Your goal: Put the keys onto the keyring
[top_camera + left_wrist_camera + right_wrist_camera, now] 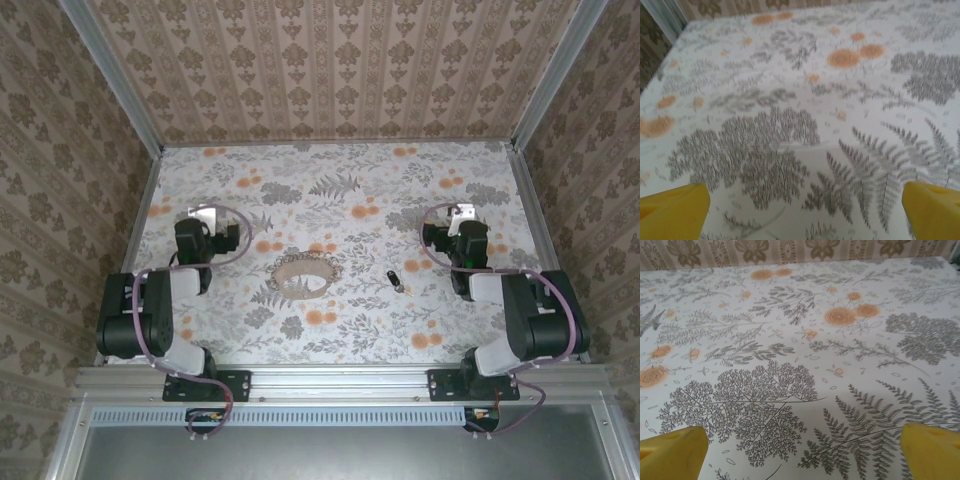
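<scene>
Keys [396,279] right of tan loop [301,268], well clear of table [480,305] edges

The keys [397,279] are too small to count, perhaps one piece; the tablecloth [805,150] is blurred.

The bench [400,205] is white, printed with grey ferns, leafy sprays and scattered orange blooms. The walls [340,70] wear beige paper with brown floral medallions in stripes. The keyring [301,275] is tan. The key [394,279] is dark with a pale metallic end. The left fingers [672,212] and the right fingers [672,452] are yellow. The arms [135,315] are black and pale grey.
</scene>
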You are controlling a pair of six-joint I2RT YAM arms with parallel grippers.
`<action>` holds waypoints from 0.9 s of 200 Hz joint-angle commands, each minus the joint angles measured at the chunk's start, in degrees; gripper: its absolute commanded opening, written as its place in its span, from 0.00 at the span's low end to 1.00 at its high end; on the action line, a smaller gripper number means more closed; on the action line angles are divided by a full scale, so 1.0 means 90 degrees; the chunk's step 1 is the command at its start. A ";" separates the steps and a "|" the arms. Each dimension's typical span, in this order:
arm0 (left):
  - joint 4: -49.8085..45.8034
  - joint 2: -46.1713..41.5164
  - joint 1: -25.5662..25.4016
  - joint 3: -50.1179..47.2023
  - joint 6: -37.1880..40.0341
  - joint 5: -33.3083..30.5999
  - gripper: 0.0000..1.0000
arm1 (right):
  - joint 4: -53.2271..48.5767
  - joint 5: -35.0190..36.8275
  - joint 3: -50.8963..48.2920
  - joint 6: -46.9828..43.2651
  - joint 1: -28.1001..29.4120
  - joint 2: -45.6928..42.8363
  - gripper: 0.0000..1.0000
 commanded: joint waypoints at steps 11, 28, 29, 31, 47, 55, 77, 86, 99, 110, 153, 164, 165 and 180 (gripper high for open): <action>-0.1133 -0.0597 -0.0032 0.0409 -0.0150 -0.0291 1.00 | -0.1328 0.0542 0.0510 0.0292 -0.0018 -0.1063 1.00; -0.1873 -0.0888 -0.0038 0.0757 -0.0337 -0.0432 1.00 | -0.2101 0.0893 0.0864 0.1184 -0.0047 -0.1371 1.00; -0.1931 -0.0903 -0.0041 0.0784 -0.0348 -0.0440 1.00 | -0.2144 0.0918 0.0886 0.1245 -0.0049 -0.1379 1.00; -0.2040 -0.0938 -0.0040 0.0819 -0.0370 -0.0453 1.00 | -0.2260 0.0996 0.0927 0.1399 -0.0062 -0.1393 1.00; -0.2662 -0.1244 -0.0062 0.1143 -0.0635 -0.0479 1.00 | -0.3172 0.1264 0.1320 0.2462 -0.0225 -0.1446 1.00; -0.2946 -0.1415 -0.0095 0.1283 -0.0780 -0.0467 1.00 | -0.3379 0.0891 0.1414 0.2513 -0.0333 -0.1437 1.00; -0.3513 -0.1814 -0.0216 0.1553 -0.1296 -0.0457 1.00 | -0.3627 0.0314 0.1528 0.2606 -0.0345 -0.1478 1.00; -0.3693 -0.1963 -0.0287 0.1629 -0.1533 -0.0431 1.00 | -0.3732 0.0119 0.1565 0.2713 -0.0334 -0.1486 1.00; -0.3972 -0.2119 -0.0409 0.1732 -0.1793 -0.0258 1.00 | -0.3987 -0.0141 0.1652 0.2772 -0.0277 -0.1500 1.00; -0.4140 -0.2218 -0.0541 0.1795 -0.1967 -0.0084 1.00 | -0.4169 -0.0290 0.1677 0.2740 -0.0177 -0.1531 0.99; -0.4618 -0.2343 -0.1407 0.1809 -0.2080 0.0296 1.00 | -0.4773 -0.1194 0.1758 0.2561 0.0504 -0.1634 0.89; -0.4721 -0.2336 -0.1701 0.1739 -0.2084 0.0356 1.00 | -0.4892 -0.1423 0.1752 0.2520 0.0792 -0.1665 0.87; -0.4732 -0.2335 -0.1731 0.1729 -0.2085 0.0364 1.00 | -0.4902 -0.1436 0.1750 0.2514 0.0815 -0.1673 0.87; -0.4779 -0.2273 -0.2149 0.1581 -0.2072 0.0566 0.98 | -0.5094 -0.1663 0.1720 0.2521 0.1255 -0.1734 0.85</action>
